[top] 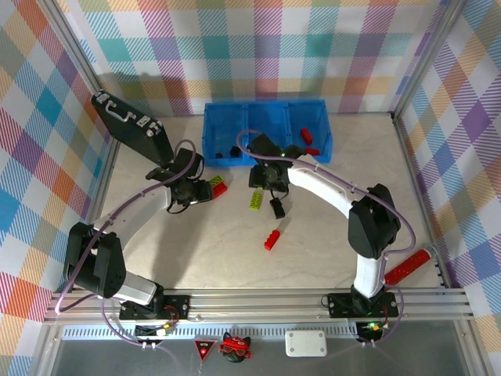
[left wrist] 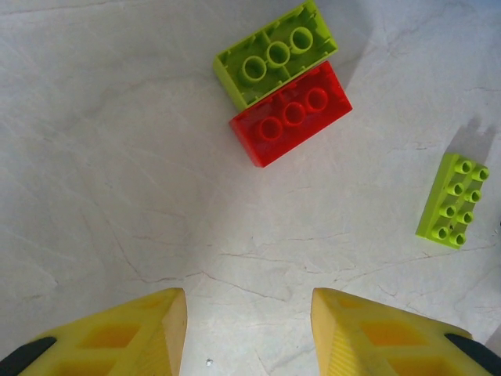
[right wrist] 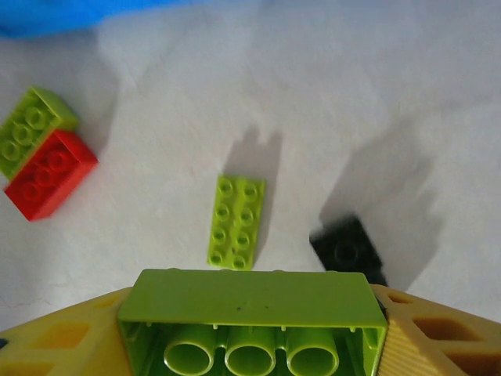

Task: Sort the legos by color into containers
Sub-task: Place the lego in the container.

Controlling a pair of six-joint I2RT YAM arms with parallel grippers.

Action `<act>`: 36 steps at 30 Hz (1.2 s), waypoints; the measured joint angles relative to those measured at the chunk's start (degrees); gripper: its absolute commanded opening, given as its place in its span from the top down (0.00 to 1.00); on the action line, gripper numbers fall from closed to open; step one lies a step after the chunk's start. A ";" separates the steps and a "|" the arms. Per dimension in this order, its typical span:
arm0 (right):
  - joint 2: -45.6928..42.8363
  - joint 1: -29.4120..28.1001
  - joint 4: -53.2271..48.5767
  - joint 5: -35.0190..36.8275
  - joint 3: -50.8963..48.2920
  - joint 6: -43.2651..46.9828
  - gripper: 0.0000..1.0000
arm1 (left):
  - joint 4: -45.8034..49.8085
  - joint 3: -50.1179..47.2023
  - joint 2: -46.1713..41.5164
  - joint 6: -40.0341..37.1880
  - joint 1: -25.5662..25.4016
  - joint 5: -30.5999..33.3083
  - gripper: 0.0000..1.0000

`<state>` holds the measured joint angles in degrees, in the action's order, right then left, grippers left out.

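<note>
- Top external view: the blue containers (top: 266,117) stand in a row at the far side of the table (top: 196,258), with a few black and red pieces already inside. A black briefcase (top: 129,124) lies to their left.
- The left gripper (top: 201,190) hovers just beside the lime-and-red pair (top: 219,185). The right gripper (top: 263,185) is near the tray front, close to a lime plate (top: 256,200) and a black brick (top: 276,207). A red brick (top: 272,239) lies apart, nearer the bases.
- Left wrist view: the left gripper (left wrist: 249,329) has its ribbed yellow fingers (left wrist: 156,333) moderately apart with nothing between them. Ahead lies the lime-and-red pair (left wrist: 283,94), two glossy blocks touching side by side with their hollow tubes facing up. The lime plate (left wrist: 452,200) lies studs up.
- Right wrist view: the right gripper (right wrist: 252,345) clamps a lime brick (right wrist: 254,301), smooth-walled, its round tubes facing the camera. The lime plate (right wrist: 236,222) and black brick (right wrist: 347,251) lie on the table beyond.
- Judged step: the right arm is carrying a lime piece. Next it has to reach over the rim of the compartment meant for lime and let go. The left arm has to pick one block of the touching pair, probably without dragging the other.
</note>
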<state>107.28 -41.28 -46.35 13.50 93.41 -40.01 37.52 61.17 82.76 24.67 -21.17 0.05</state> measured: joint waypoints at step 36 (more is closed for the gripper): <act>38.51 13.27 0.00 -10.27 44.06 19.34 0.26 | 1.53 -4.90 -8.28 4.35 0.00 0.04 0.54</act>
<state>145.80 -28.01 -46.35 3.22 137.47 -20.67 39.05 56.27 74.48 29.02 -21.17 0.10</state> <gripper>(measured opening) 0.734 0.461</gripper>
